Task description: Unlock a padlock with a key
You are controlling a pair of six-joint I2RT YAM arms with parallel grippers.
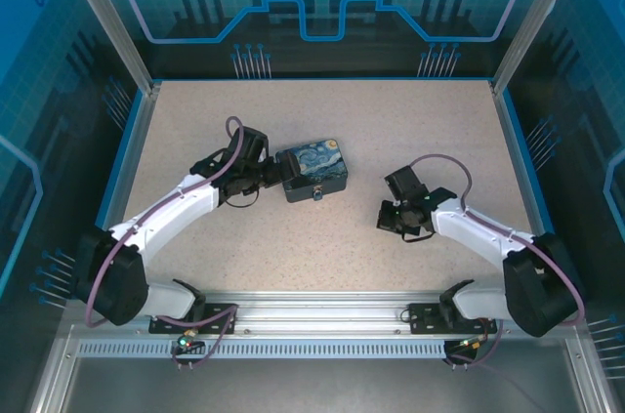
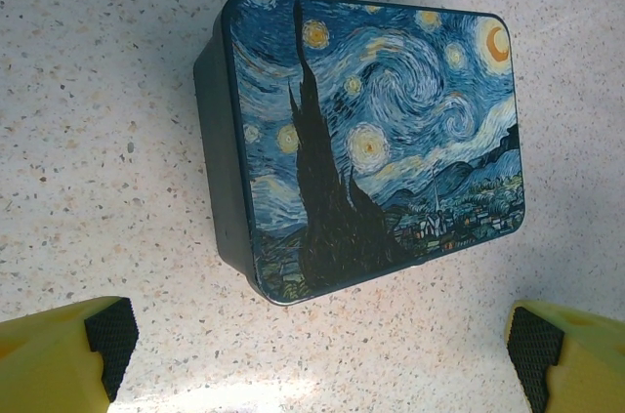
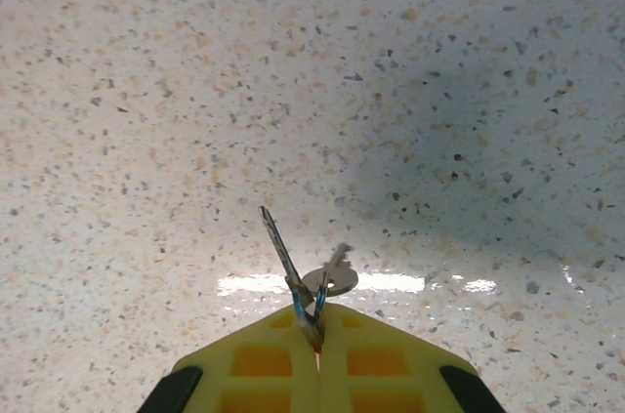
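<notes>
The painted tin [image 1: 314, 171] lies mid-table, and a tiny padlock [image 1: 319, 195] hangs at its near side, too small to make out in detail. My left gripper [image 1: 282, 172] is at the tin's left end, open. In the left wrist view the tin [image 2: 376, 140] lies ahead of the wide-apart yellow fingers [image 2: 59, 354], with bare table between them. My right gripper [image 1: 393, 219] hovers to the right of the tin, apart from it. It [image 3: 317, 330] is shut on a thin key [image 3: 281, 250] that points up and left. A second small key [image 3: 332, 279] dangles beside it.
Blue walls and metal posts [image 1: 137, 61] ring the speckled table [image 1: 410, 120]. There is open table between the tin and the right gripper, and behind the tin. The aluminium rail [image 1: 312, 315] with the arm bases runs along the near edge.
</notes>
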